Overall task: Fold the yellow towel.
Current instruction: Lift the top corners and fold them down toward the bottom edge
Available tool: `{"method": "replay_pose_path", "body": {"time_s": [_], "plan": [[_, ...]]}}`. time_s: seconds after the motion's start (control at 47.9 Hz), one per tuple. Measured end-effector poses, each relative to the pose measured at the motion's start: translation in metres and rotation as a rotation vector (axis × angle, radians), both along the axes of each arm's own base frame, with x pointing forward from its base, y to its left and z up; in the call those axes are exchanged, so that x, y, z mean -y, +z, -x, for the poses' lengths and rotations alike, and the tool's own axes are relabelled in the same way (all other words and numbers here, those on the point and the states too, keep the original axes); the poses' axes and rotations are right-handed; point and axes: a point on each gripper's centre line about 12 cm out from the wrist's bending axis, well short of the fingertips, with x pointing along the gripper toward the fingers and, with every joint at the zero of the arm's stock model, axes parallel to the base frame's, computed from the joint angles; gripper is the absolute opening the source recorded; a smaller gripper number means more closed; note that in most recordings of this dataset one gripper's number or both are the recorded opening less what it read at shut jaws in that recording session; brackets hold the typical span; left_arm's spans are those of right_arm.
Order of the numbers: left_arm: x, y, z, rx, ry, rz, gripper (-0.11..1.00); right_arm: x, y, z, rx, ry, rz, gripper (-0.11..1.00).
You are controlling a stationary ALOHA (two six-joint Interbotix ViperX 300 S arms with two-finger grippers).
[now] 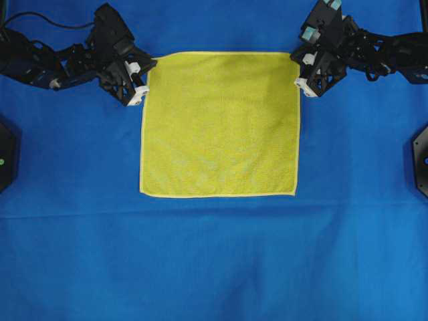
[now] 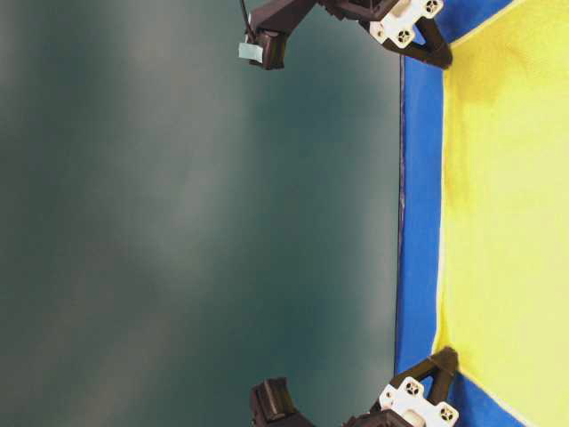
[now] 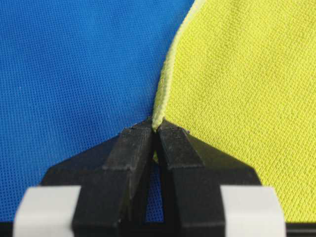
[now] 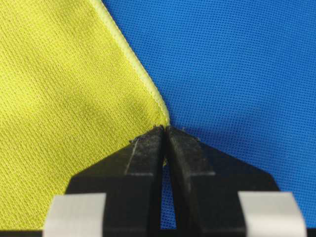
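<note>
Overhead view: yellow towel point(image 1: 221, 124) lies flat at upper centre on the blue sheet point(image 1: 214, 261). Left gripper point(image 1: 142, 91) sits at its upper-left corner, right gripper point(image 1: 299, 73) at its upper-right corner.

Table-level view: scene appears turned sideways; towel point(image 2: 507, 205) fills the right side, one gripper point(image 2: 440, 58) at top, another point(image 2: 447, 360) at bottom.

Left wrist view: fingertips point(image 3: 138, 136) pinched together on the towel's hem point(image 3: 163, 94).

Right wrist view: fingertips point(image 4: 150, 138) clamped onto the towel corner point(image 4: 160, 111).
</note>
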Motion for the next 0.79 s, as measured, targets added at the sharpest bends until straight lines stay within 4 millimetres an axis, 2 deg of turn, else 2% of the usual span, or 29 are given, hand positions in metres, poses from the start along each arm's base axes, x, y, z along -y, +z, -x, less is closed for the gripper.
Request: {"method": "replay_pose_path", "body": {"time_s": [0.209,0.438,0.605,0.793], "plan": [[0.004,0.007,0.001,-0.003,-0.009,0.001,0.01,0.0,0.008,-0.001,0.01,0.004,0.009,0.03],[0.003,0.037,0.0,0.033,-0.024,-0.041,0.01,-0.001,0.033,0.0,0.047,0.004,0.038,0.03],[0.005,0.039,0.001,0.025,-0.031,-0.041,0.01,-0.002,0.034,0.0,0.045,0.004,0.037,0.03],[0.018,0.037,-0.003,0.002,-0.071,-0.027,0.01,-0.004,0.035,0.0,0.049,0.007,0.037,0.03]]}}
